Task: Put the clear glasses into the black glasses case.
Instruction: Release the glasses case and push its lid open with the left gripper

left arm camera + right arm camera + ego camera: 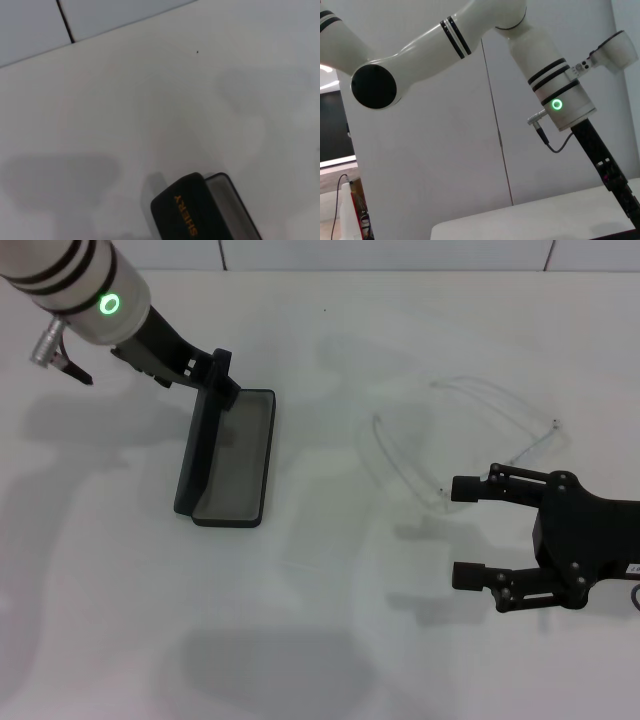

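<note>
The black glasses case (pixel 232 462) lies open left of centre in the head view, grey lining up, its lid standing upright along the left side. My left gripper (pixel 221 373) is shut on the far end of that lid. The left wrist view shows the lid (pixel 187 215) with orange lettering. The clear glasses (pixel 400 466) rest on the white table to the right of the case, arms pointing left. My right gripper (pixel 466 531) is open just right of the glasses, its far fingertip close to the end of the lens and nothing between the fingers.
A white table (pixel 320 640) carries everything, with a tiled wall seam at its far edge (pixel 65 22). The right wrist view shows my left arm (pixel 560 95) against a white wall.
</note>
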`<state>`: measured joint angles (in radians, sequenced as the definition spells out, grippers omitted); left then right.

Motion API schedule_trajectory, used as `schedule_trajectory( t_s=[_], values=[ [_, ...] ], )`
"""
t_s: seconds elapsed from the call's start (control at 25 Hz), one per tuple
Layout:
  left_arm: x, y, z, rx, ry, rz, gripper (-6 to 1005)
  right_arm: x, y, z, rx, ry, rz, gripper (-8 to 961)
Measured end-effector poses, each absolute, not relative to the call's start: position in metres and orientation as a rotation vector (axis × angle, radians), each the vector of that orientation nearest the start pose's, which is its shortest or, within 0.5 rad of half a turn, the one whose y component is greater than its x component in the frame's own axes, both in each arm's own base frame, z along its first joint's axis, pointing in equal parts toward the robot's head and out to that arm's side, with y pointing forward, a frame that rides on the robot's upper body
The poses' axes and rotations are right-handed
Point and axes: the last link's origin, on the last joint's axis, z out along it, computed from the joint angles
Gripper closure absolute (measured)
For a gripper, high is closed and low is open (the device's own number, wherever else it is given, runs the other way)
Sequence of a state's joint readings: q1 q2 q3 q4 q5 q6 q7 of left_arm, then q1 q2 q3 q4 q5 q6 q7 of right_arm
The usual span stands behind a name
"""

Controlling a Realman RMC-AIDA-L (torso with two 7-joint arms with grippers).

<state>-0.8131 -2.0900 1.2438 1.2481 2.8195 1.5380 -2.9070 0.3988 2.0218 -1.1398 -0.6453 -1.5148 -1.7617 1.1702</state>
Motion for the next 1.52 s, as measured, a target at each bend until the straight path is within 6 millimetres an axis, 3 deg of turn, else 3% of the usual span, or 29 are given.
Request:
schedule_trajectory(
  t_s=[0.6,0.92,1.36,1.52],
  values=[
    [-0.176,0.407,0.004,-2.211,-1.261,0.454,207,0.234,0.279,-0.006,-2.881,0.250,1.094,81],
    [-0.171,0.407,0.005,-2.247,-1.179,0.464,208,0.234,0.279,-0.006,-2.876,0.253,1.089,82],
    [-0.171,0.407,0.006,-2.249,-1.157,0.479,624,0.233,0.282,-0.005,-2.872,0.247,1.088,82],
    [-0.164,0.409,0.009,-2.276,-1.079,0.480,726,0.233,0.283,-0.006,-2.870,0.246,1.084,82]
  ],
)
